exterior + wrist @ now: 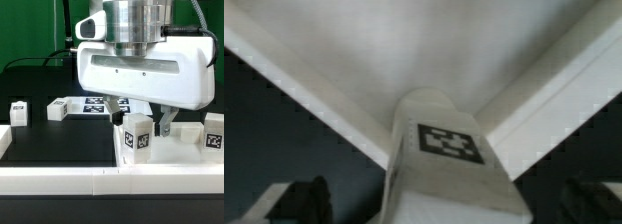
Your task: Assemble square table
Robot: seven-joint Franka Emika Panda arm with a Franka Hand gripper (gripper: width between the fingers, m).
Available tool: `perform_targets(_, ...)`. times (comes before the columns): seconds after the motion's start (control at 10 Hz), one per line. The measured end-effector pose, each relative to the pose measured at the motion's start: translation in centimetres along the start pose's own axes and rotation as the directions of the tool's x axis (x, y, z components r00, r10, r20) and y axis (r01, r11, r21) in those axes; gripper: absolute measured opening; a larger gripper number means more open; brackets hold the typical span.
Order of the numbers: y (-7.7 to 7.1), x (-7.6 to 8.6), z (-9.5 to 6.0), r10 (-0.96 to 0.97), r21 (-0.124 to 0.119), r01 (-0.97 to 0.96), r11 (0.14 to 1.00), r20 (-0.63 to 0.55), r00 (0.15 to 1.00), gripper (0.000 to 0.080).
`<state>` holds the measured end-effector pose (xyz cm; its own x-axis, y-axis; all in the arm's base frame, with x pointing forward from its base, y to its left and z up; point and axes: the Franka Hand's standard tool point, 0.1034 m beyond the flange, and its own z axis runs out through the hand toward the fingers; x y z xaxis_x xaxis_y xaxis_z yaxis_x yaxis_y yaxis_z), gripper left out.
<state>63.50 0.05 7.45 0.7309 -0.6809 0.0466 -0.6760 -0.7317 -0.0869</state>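
Note:
One white leg (pixel 137 137) with a black-and-white tag stands upright on the white tabletop (pixel 185 152), at the exterior view's right behind the front rail. My gripper (pixel 142 125) hangs straight over this leg, with a finger on either side of it. In the wrist view the leg (pixel 446 150) runs up the middle, over a rimmed corner of the tabletop (pixel 420 50). The dark fingers (pixel 304 200) stand well apart from its sides, so the gripper (pixel 446 208) is open. Another leg (pixel 213 135) stands at the far right. Two more legs (pixel 18 112) (pixel 57 108) lie on the black table at the left.
The marker board (pixel 100 105) lies flat at the back centre, partly hidden behind the gripper body. A long low white border rail (pixel 90 178) runs along the front, with a short raised end (pixel 4 140) at the left.

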Motion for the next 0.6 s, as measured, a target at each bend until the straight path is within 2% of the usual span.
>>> perform_targets(0.3, 0.06, 0.04, 0.02, -0.214, -0.002, 0.214, 0.977, 0.000, 0.977, 0.0649)
perform_targets(0.5, 0.22, 0.17, -0.04, -0.448, -0.003, 0.448, 0.894, 0.004, 0.894, 0.0649)
perform_targets(0.6, 0.37, 0.29, -0.01, -0.566, -0.003, 0.566, 0.824, 0.005, 0.824, 0.0649)
